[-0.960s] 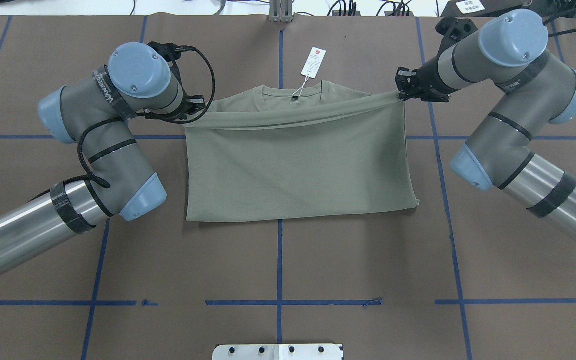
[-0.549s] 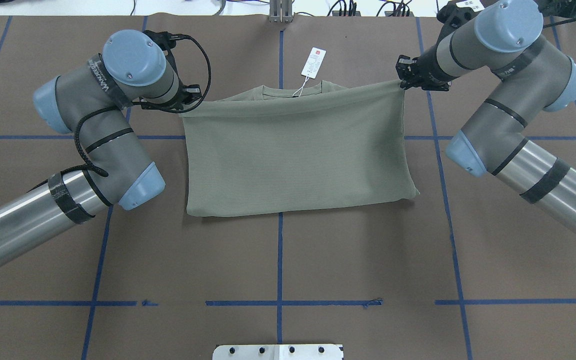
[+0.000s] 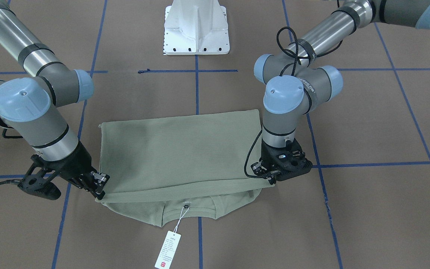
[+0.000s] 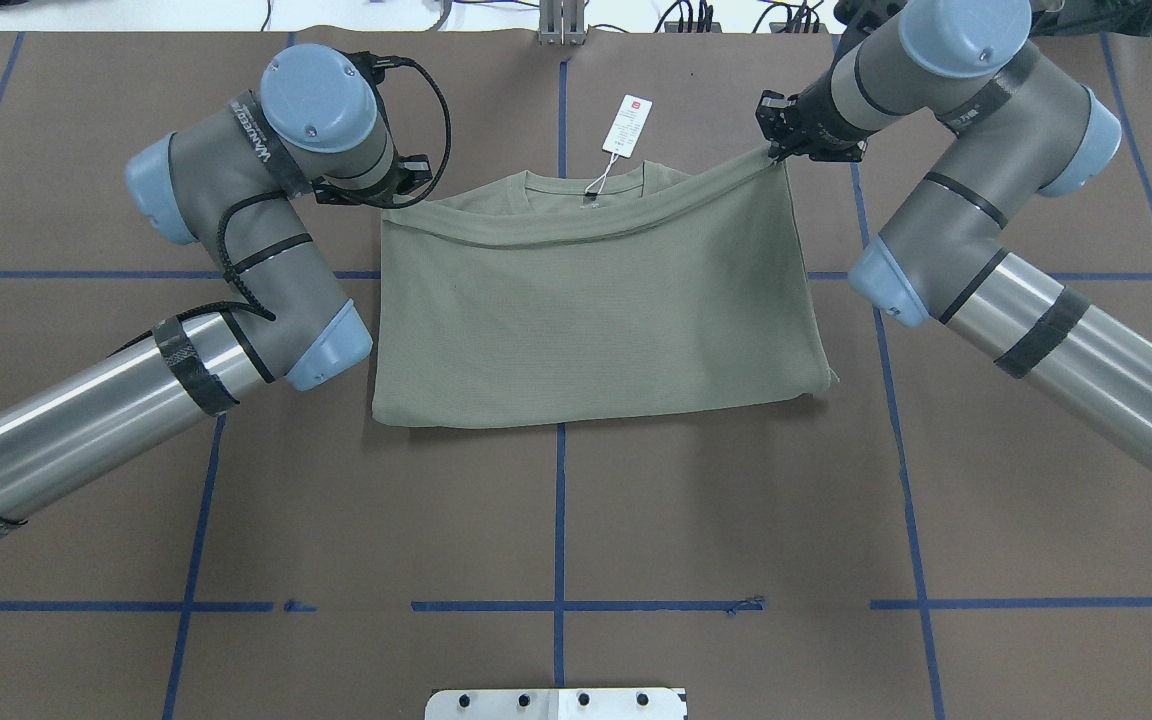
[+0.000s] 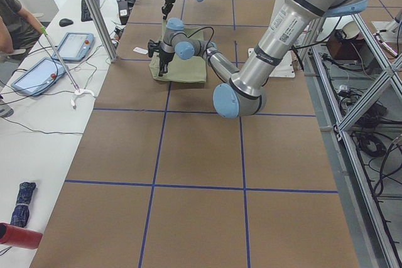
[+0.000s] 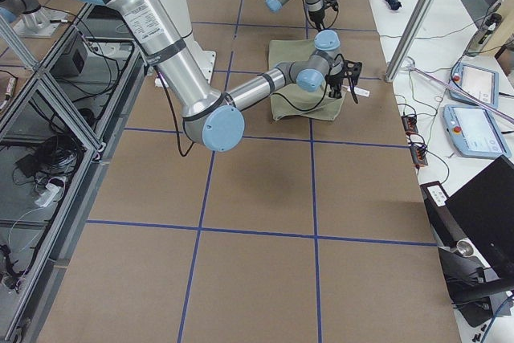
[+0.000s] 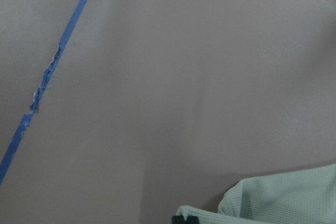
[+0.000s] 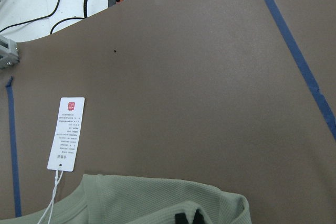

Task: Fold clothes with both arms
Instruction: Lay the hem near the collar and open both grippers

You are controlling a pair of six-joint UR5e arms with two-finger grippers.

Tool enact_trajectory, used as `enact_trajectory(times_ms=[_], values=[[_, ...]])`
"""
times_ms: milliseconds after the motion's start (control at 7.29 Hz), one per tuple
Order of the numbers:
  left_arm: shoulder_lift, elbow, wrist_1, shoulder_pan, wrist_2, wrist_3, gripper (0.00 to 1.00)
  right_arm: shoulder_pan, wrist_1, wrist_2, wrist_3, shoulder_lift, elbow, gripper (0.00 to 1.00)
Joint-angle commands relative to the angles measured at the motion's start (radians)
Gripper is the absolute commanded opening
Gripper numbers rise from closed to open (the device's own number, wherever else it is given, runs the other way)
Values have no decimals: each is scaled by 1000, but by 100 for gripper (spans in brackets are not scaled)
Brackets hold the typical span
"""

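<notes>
Sage-green shirt slacker now; left arm and right arm closer.

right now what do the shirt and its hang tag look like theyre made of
Shirt: soft knit fabric, matte sage green; fine ribbing shows and it drapes loosely.
Hang tag: probably white paper or thin card; it lies flat and stiff, with printed text.

Brown table with blue tape grid

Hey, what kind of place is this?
Probably a robotics lab: a left gripper and right gripper pinch a shirt on a table gridded with blue tape, control tablets sit on a side desk, and aluminium framing stands alongside.
</notes>
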Motion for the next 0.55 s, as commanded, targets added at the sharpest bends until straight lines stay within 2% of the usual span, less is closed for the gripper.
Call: enact_trajectory(times_ms=[0,137,412], values=[[-5,24,-22,0,4,7,57,-5,1,-3,0,4,-25,70],[-2,21,-25,0,4,8,100,-7,6,-4,-20,0,-25,100],[3,14,-18,-24,1,29,100,1,9,13,-88,-8,-22,100]])
